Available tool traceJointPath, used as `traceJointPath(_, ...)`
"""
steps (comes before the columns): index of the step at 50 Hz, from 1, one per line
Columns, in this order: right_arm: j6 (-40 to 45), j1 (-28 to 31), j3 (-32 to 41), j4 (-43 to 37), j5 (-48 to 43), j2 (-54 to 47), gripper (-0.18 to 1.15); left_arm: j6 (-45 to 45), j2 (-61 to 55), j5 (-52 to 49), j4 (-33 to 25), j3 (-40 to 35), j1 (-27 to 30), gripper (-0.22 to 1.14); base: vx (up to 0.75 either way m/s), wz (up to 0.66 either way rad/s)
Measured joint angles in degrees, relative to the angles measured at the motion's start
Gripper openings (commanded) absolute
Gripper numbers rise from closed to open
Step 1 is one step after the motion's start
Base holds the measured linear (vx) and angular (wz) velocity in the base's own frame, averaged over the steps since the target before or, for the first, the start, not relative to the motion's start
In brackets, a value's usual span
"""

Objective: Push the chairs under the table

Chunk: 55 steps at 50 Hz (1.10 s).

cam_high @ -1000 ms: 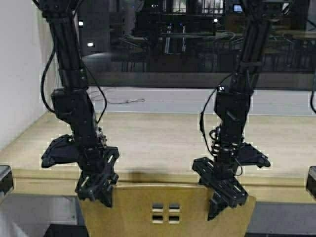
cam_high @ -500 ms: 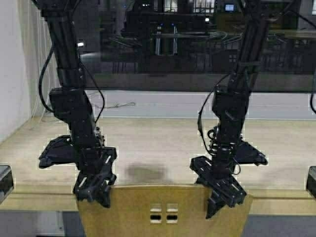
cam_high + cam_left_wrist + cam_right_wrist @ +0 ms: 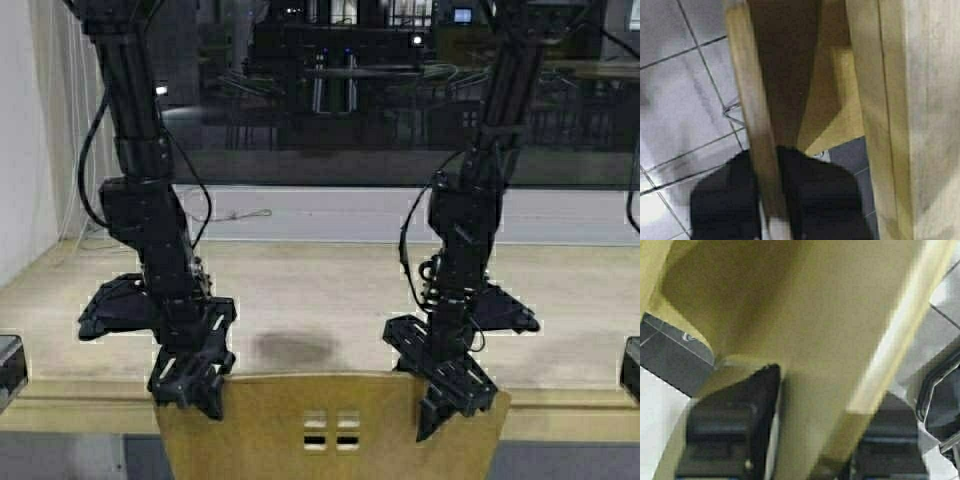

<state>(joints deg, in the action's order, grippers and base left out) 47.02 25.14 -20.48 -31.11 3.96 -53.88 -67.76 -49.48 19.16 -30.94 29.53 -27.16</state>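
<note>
Mustard-yellow moulded plastic fills the bottom of the high view: one chair with its backrest top edge just in front of the table, its seat reaching under the thick pale edge in the left wrist view. The left gripper is clamped over the backrest's left upper corner, a dark finger on each side of the edge. The right gripper pinches the right upper corner likewise.
</note>
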Motion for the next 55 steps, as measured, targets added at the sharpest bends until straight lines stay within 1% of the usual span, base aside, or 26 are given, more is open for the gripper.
traceJointPath(6, -0.1, 0.1, 0.2, 0.6, 0.0, 0.0, 0.82, 3.6, -0.1, 0.0, 1.0, 0.0, -0.1, 0.70, -0.01, 0.00)
traceJointPath(9, -2.3, 0.4, 0.4, 2.0, 0.1, 0.1, 0.93, 5.2, -0.1, 0.0, 1.5, -0.1, -0.2, 0.82, -0.01, -0.01)
traceJointPath(11, -3.2, 1.1, 0.6, 2.7, 0.3, 0.3, 0.96, 5.5, -0.1, 0.1, 1.6, -0.1, -0.2, 0.89, -0.01, 0.00)
traceJointPath(15, -3.4, 2.5, 0.7, 3.3, 1.5, 1.1, 0.97, 5.7, 0.5, -0.1, 1.6, -0.2, -0.1, 0.97, -0.01, 0.00)
traceJointPath(24, -3.0, 1.4, 0.2, 3.3, 4.6, 4.3, 0.96, 6.0, 3.3, -2.1, 1.7, 0.4, 0.2, 0.97, 0.00, 0.00)
traceJointPath(30, -3.0, 0.4, -2.2, 3.3, 5.2, 7.5, 0.96, 6.1, 5.6, -4.3, 1.8, 1.6, 0.3, 0.97, 0.00, 0.00)
traceJointPath(39, -3.0, -1.3, -9.8, 3.3, 5.0, 16.0, 0.96, 6.3, 12.7, -5.2, 1.8, 6.3, 0.3, 0.97, 0.00, 0.00)
traceJointPath(43, -3.0, -1.2, -12.1, 3.4, 4.9, 19.2, 0.96, 6.8, 16.4, -5.2, 1.8, 7.0, 0.6, 0.97, 0.00, 0.00)
traceJointPath(49, -3.0, -1.8, -14.1, 4.4, 5.0, 24.4, 0.96, 7.7, 21.5, -6.4, 1.8, 8.8, 0.6, 0.97, -0.01, 0.00)
traceJointPath(55, -3.2, -2.5, -14.0, 7.3, 5.2, 29.8, 0.96, 9.9, 26.6, -7.1, 1.8, 10.5, 0.5, 0.97, -0.01, 0.01)
